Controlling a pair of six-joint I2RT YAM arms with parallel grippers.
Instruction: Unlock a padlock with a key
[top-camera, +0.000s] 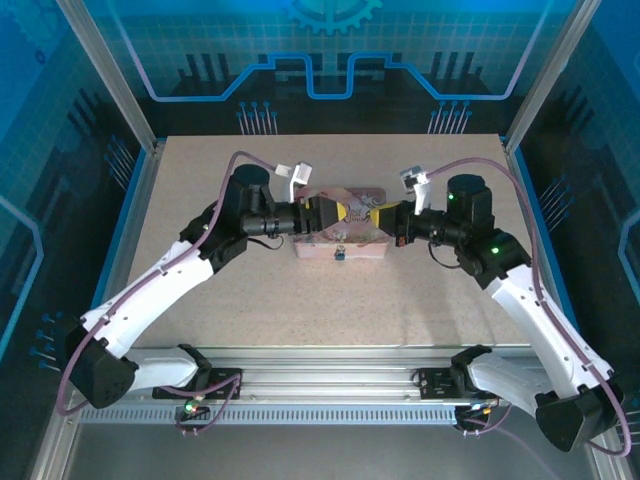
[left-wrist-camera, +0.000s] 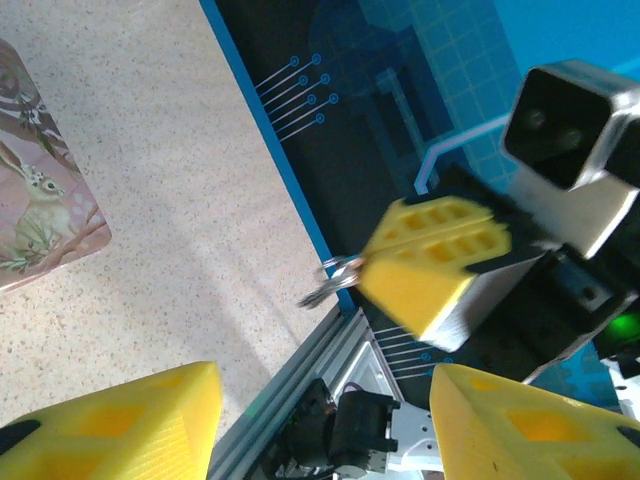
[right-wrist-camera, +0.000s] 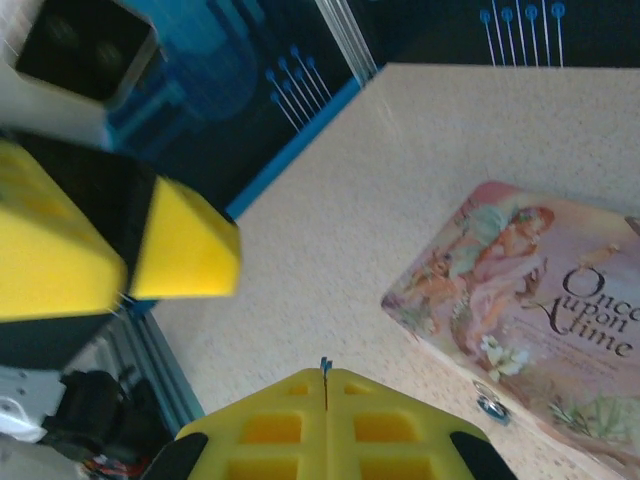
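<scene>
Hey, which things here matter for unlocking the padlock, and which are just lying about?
For the job: key, pinched in the right gripper; padlock.
Just lying about: pink illustrated box, the padlock at its edge; table.

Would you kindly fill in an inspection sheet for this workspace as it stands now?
Surface: speckled beige tabletop, with a pink storybook box lying flat near its middle.
Job's things: padlock at the box's front edge, too small to tell whether it is locked; key held in the air, sticking out of the right pincer's tips.
Clutter: nothing seen.
Pincers: left pincer open and empty, facing the right one above the box; right pincer shut on the key.
Cables: purple cable looping along each arm.
Surroundings: aluminium frame and blue circuit-print panels around the table.
</scene>
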